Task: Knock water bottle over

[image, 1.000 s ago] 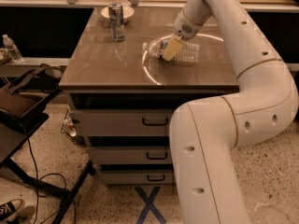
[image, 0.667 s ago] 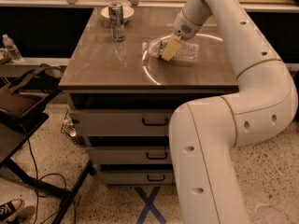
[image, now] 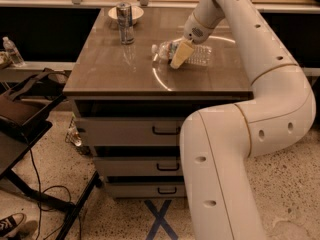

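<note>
The water bottle (image: 196, 55), clear ribbed plastic with a white cap pointing left, lies on its side on the brown table top (image: 120, 69), right of the middle. My gripper (image: 180, 54) hangs over the bottle's middle, its pale yellow fingers (image: 181, 53) pointing down in front of the bottle and hiding part of it. The white arm comes in from the lower right and arcs over the table.
A slim silver can (image: 125, 23) stands upright at the table's back left, in front of a small white bowl (image: 116, 13). The table sits on a drawer cabinet (image: 130, 134). A small clear bottle (image: 12, 51) stands off the table at left. A dark bag and cables lie at lower left.
</note>
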### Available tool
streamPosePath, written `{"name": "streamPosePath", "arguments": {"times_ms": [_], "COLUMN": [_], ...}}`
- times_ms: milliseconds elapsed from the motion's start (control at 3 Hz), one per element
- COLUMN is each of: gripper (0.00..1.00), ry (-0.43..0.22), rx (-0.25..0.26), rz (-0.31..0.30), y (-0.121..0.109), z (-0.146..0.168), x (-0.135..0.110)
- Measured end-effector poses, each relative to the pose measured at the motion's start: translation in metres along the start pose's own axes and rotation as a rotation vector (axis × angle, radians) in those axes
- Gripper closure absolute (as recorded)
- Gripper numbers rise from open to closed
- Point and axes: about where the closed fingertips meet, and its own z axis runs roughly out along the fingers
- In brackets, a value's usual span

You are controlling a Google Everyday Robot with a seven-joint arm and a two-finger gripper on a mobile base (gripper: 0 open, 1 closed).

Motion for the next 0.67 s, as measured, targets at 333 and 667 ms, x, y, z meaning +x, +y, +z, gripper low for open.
{"name": "streamPosePath", "arguments": {"times_ms": [333,667], "gripper": [0.00,0.00], "ry": [-0.003,-0.003], "rx": [0.003,0.003], "rz": [0.000,0.000], "y": [-0.0016,-0.0016], "z": [0.0031,0.0032], "x": [-0.0011,-0.0011]}}
